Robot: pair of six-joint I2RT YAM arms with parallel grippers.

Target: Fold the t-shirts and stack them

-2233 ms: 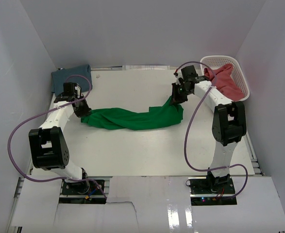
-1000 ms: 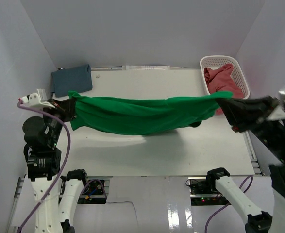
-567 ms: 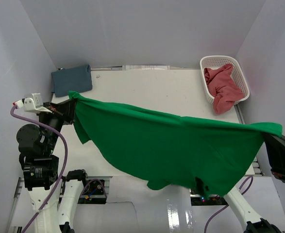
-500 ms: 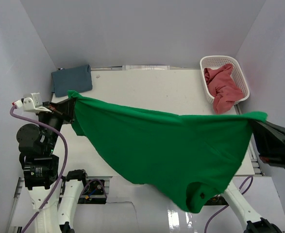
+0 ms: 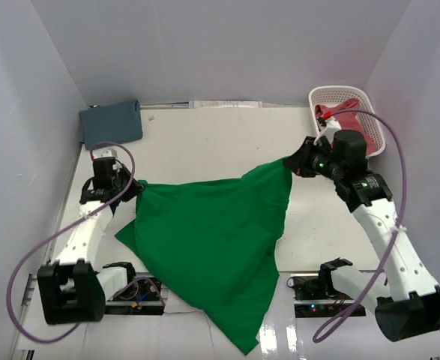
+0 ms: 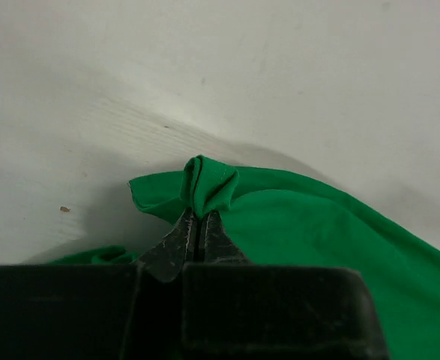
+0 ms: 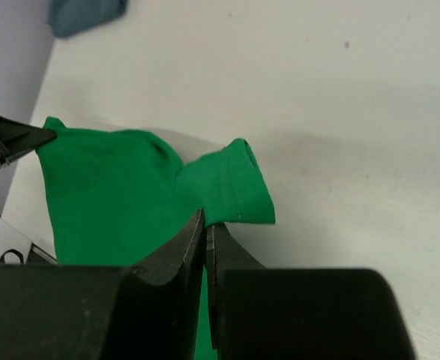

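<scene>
The bright green t-shirt [image 5: 212,240] hangs spread over the middle of the table, its lower end draped over the near edge. My left gripper [image 5: 133,187] is shut on its left corner, the cloth bunched at the jaw tips [image 6: 198,217]. My right gripper [image 5: 293,163] is shut on a sleeve hem [image 7: 231,187] at the shirt's far right corner. The slate blue t-shirt [image 5: 111,122] lies folded at the back left. The pinkish red t-shirt [image 5: 348,107] sits in the basket, partly hidden by my right arm.
The white lattice basket [image 5: 339,91] stands at the back right corner. White walls close in the table on three sides. The arm bases and cables sit at the near edge, on either side of the hanging green cloth.
Both arms came down from holding the green t-shirt stretched high in the air. The shirt now hangs spread over the table, with both grips unchanged.
</scene>
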